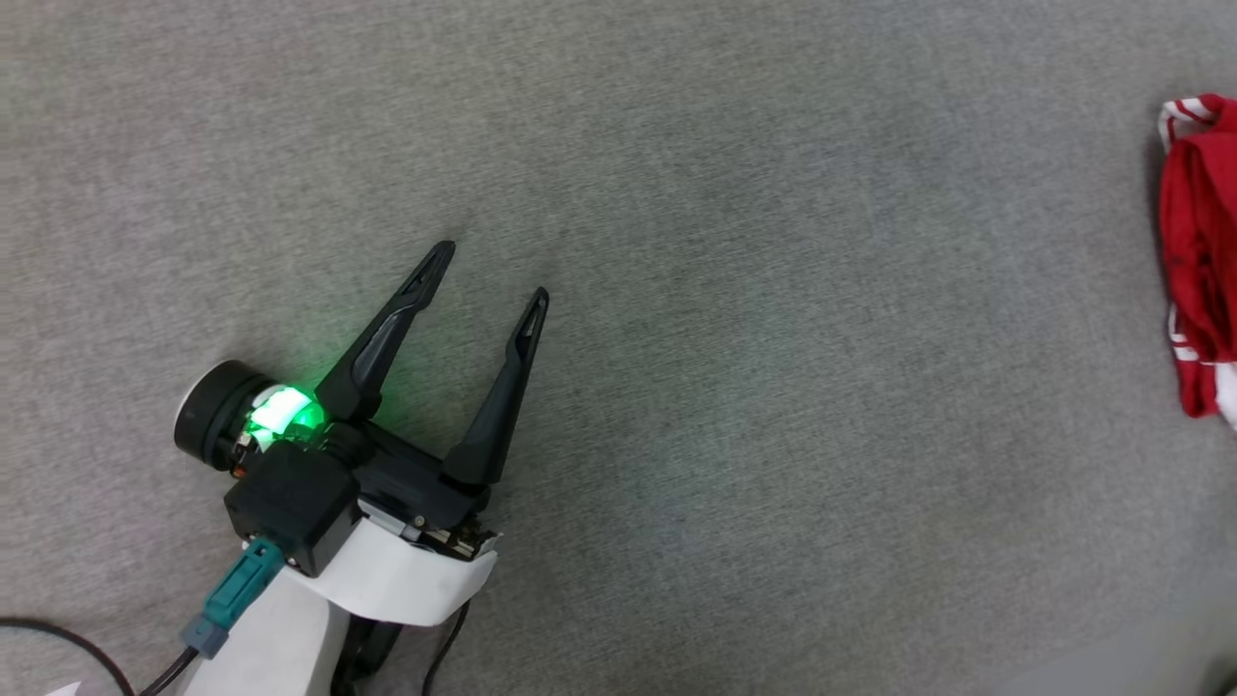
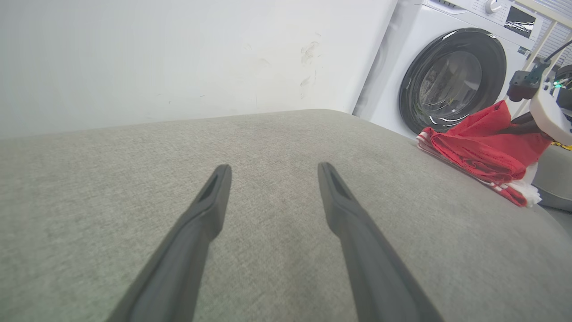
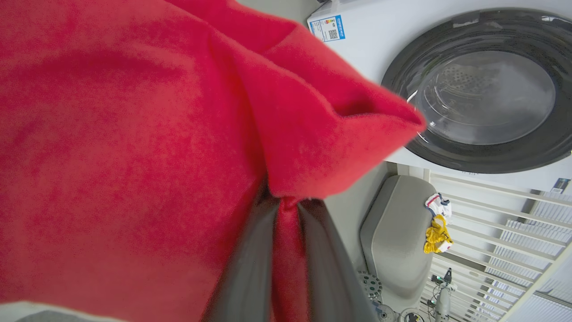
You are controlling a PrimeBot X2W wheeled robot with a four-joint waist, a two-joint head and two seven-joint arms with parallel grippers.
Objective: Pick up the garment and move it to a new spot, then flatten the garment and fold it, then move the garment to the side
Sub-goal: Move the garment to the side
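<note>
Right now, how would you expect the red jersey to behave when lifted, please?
Probably floppy: the jersey bunches in folds around the right gripper shut on it. Likely light, being thin fabric. Its trailing part may drag on the cushion.

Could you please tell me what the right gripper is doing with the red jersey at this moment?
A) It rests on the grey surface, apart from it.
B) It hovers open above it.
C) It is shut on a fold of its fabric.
C: in the right wrist view a strip of the garment runs pinched between the two dark fingers of the right gripper.
</note>
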